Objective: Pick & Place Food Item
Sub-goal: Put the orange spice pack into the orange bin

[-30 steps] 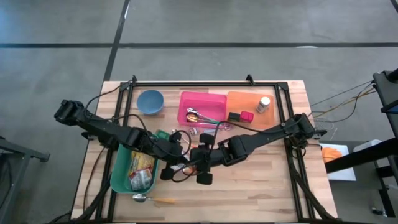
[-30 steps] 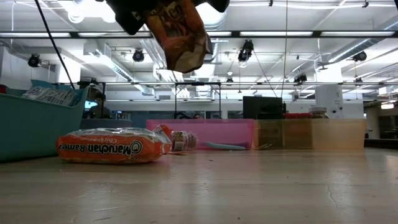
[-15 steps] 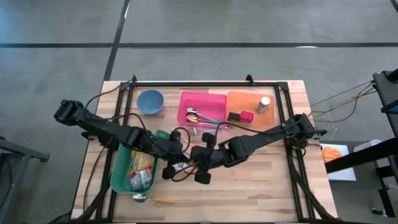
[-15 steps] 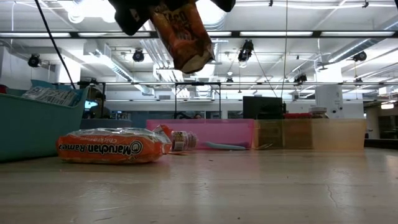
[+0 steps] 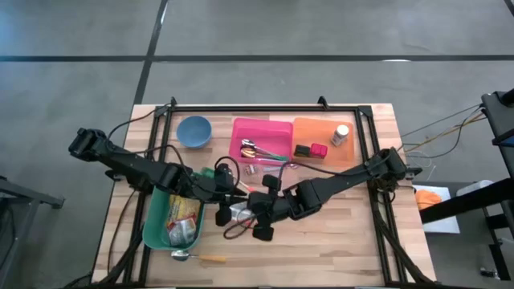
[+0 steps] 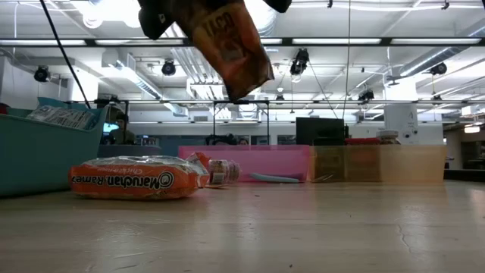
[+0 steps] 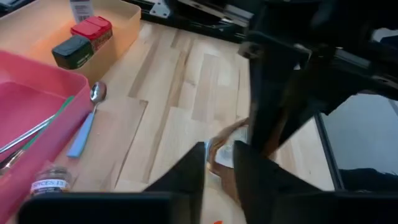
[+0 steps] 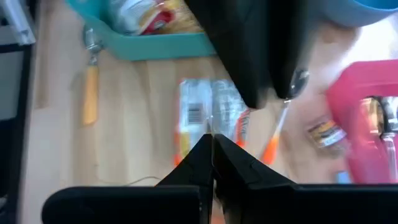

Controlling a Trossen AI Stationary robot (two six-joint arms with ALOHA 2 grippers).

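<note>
High cam: straight down, far, whole table [image 5: 337, 241] mid-frame. Low cam: table level, close, facing the room behind. Left wrist cam: close, aimed at pink bin [image 7: 34, 118], frame left. Right wrist cam: close, aimed down at teal bin [image 8: 155, 42], frame top. High and low share both bins.

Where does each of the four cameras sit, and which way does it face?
High: overhead, straight down; both grippers just right of the teal bin.
Low: table height, level across; snack bag hanging from above.
Left wrist: past its own fingers to the pink tray.
Right wrist: past its shut fingers to the ramen pack.
Shared: ramen pack, low and right wrist.
</note>
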